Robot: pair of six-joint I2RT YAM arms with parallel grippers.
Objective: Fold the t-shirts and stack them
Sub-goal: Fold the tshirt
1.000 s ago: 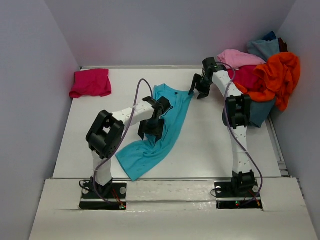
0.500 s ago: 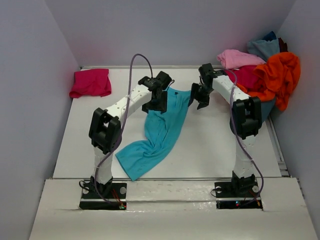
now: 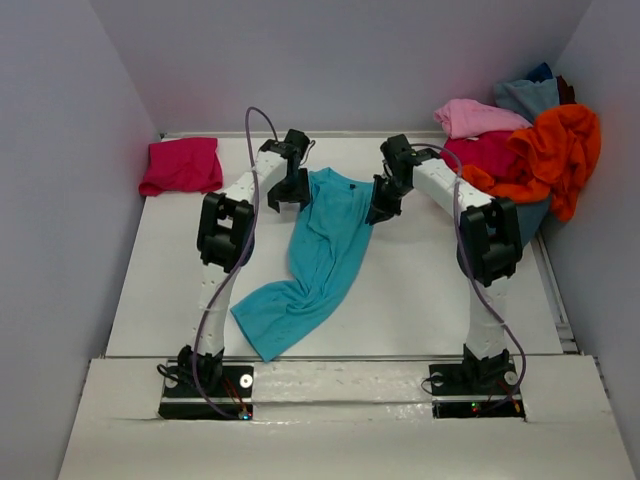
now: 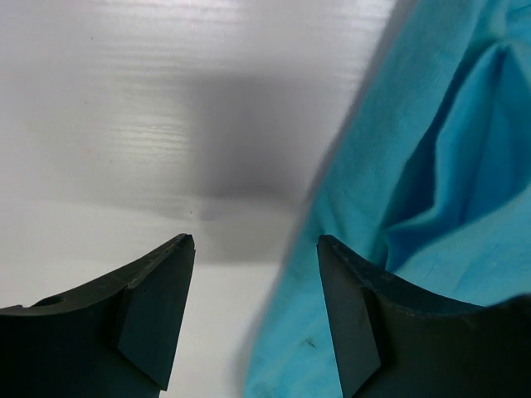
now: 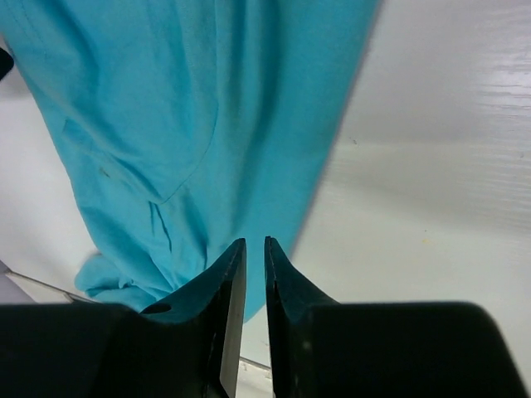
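Observation:
A turquoise t-shirt (image 3: pixel 320 250) lies crumpled lengthwise down the middle of the table, collar at the far end. My left gripper (image 3: pixel 290 190) is open at its far left edge. In the left wrist view (image 4: pixel 255 240) one finger is over bare table and the other over the turquoise cloth (image 4: pixel 431 166). My right gripper (image 3: pixel 382 207) sits at the shirt's far right edge. Its jaws (image 5: pixel 255 240) are drawn to a thin slit a little above the hem of the turquoise cloth (image 5: pixel 166 124). A folded magenta-pink t-shirt (image 3: pixel 182 165) rests at the far left.
A heap of unfolded shirts fills the far right corner: orange (image 3: pixel 555 150), light pink (image 3: pixel 475 115), crimson (image 3: pixel 490 155) and dusty blue (image 3: pixel 525 95). Grey walls close in on the left, back and right. The table's white front ledge (image 3: pixel 340 370) runs between the arm bases.
My left gripper travelled from the shirt's middle to its far left edge. My right gripper rose and shifted left above the far right edge and closed from wide open to a slit.

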